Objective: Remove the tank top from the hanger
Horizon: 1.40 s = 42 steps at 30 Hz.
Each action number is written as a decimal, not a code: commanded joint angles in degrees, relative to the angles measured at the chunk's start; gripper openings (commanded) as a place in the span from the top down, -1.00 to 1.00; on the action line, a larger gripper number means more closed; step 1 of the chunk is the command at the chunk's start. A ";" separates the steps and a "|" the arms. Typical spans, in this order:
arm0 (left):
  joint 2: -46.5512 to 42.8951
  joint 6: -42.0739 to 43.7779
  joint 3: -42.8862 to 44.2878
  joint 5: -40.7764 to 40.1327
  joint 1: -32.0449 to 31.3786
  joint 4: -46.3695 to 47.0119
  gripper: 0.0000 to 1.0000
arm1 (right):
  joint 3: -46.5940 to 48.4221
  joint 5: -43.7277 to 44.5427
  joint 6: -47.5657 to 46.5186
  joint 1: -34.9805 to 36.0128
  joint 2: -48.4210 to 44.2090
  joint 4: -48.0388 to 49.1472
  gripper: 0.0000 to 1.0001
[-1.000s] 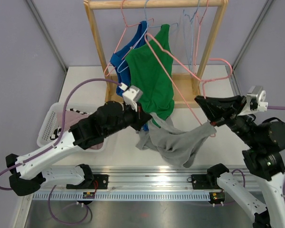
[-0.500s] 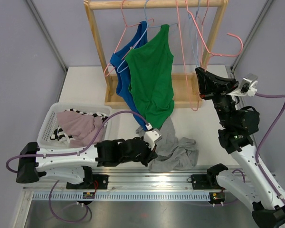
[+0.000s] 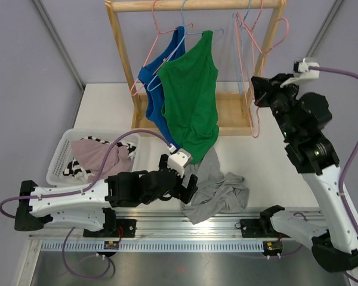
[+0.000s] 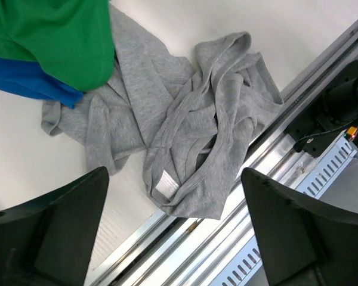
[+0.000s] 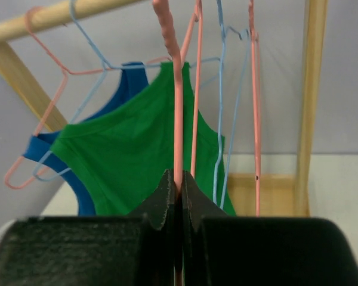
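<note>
At the table's 6 o'clock edge, just past the metal rail [image 3: 227, 220], the left gripper [image 4: 174, 179] hovers low with its jaws spread wide and nothing between them. Directly below it, and running toward 5 o'clock, the gray tank top [image 3: 218, 190] lies crumpled on the white table [image 3: 107, 107], off any hanger, its straps looped over one another and one edge lying over the rail. At 8 o'clock a white basket [image 3: 59, 158] holds a pink garment [image 3: 98, 155] and a striped one. The gray tank top's far edge lies under the hems of a green tank top [image 3: 191, 101] and a blue one [image 3: 152, 95], both hanging on hangers from the wooden rack [image 3: 122, 53] at 12 o'clock. At 2 o'clock, raised beside the rack's right post, the right gripper [image 5: 178, 179] has its jaws pinched tight on the wire of a bare pink hanger [image 5: 176, 119], which rises toward the top bar; whether its hook rests on the bar cannot be told.
</note>
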 commanded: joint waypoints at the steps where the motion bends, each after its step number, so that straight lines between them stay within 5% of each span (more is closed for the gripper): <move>1: -2.54 -1.06 2.65 -4.73 -0.98 -1.91 -0.98 | 8.08 4.71 -4.03 0.16 8.06 -8.64 1.00; 14: -3.08 -3.96 2.30 -8.34 -2.30 -5.26 -0.98 | 44.10 0.15 -6.14 -4.06 37.34 -20.85 1.00; 26: 10.80 -1.86 4.84 -4.39 -3.62 3.61 -0.98 | 50.38 -1.70 -6.15 -6.87 43.86 -24.47 0.88; 31: 19.85 -1.51 7.30 -2.45 -3.71 7.30 -0.98 | 48.90 -4.60 -4.92 -7.05 40.61 -25.27 -0.06; 33: 22.40 -1.42 8.36 -1.93 -3.71 8.10 -0.98 | 46.17 -6.96 -3.61 -7.05 36.40 -24.04 -0.29; 34: 24.76 -1.33 8.71 -1.84 -3.71 8.71 -0.98 | 43.81 -7.84 -3.34 -7.05 34.90 -23.51 -0.66; 38: 31.54 -0.89 9.68 0.27 -3.62 11.96 -0.98 | 38.70 -11.19 -1.23 -7.05 25.00 -25.00 -0.97; 42: 38.66 -1.50 11.78 1.68 -3.62 12.85 -0.98 | 29.74 -11.81 -0.43 -7.05 13.64 -24.91 -0.99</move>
